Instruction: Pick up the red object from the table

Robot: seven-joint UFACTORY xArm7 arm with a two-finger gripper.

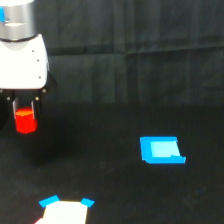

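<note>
The red object (25,120), a small bright red-orange block, hangs between the dark fingers of my gripper (24,114) at the exterior view's left. It is off the table (115,190), with a gap of dark surface below it. The white gripper body (22,62) sits above it and is much wider than the block. The jaws are shut on the block's upper part; its lower half shows below the fingertips.
A flat blue rectangle (161,150) lies on the table at the exterior view's right. A white patch with blue corners (65,211) lies at the front edge. A black cloth backdrop (135,25) hangs behind.
</note>
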